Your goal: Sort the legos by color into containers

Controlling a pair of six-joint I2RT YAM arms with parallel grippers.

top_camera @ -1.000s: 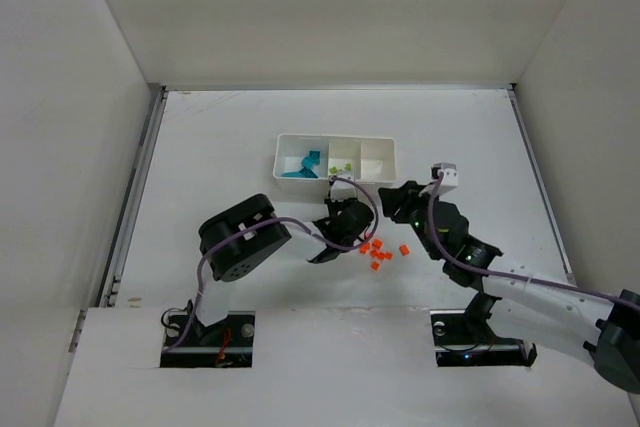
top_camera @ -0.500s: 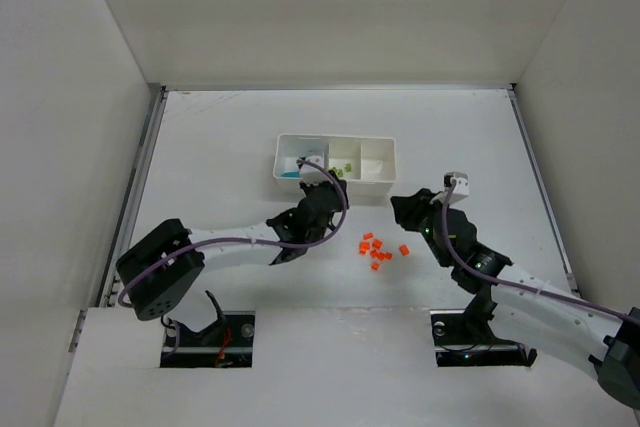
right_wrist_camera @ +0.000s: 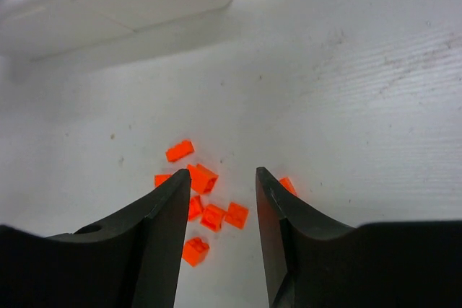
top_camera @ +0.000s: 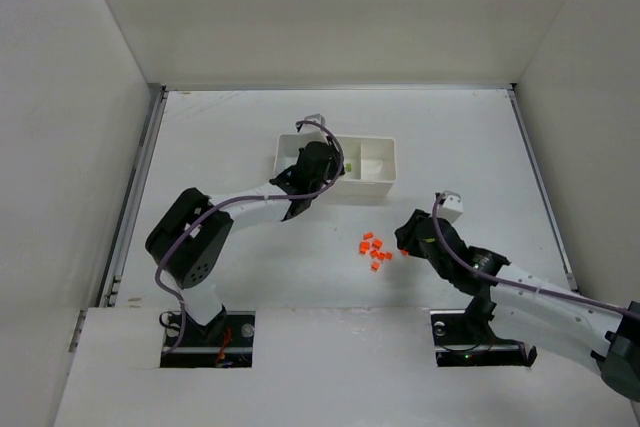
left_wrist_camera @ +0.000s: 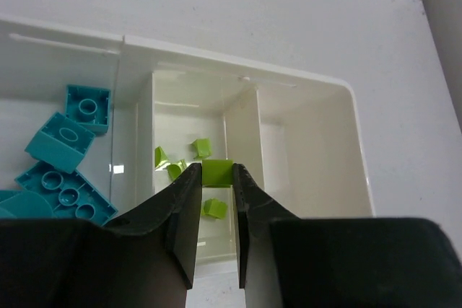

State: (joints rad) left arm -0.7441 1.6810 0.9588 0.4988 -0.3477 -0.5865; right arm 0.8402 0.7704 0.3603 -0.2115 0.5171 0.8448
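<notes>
My left gripper is shut on a lime-green lego, held above the middle compartment of the white tray. Several green legos lie in that compartment and teal-blue legos in the left one; the right compartment looks bare. In the top view the left gripper is over the tray. My right gripper is open and empty, low above a cluster of orange legos on the table. In the top view the right gripper is just right of the orange legos.
White walls enclose the table on the left, back and right. The tray's near wall shows at the top of the right wrist view, beyond the orange cluster.
My left arm has swung from beside the orange legos up and back to the tray, carrying the green lego. My right gripper has moved down and toward the orange cluster.
</notes>
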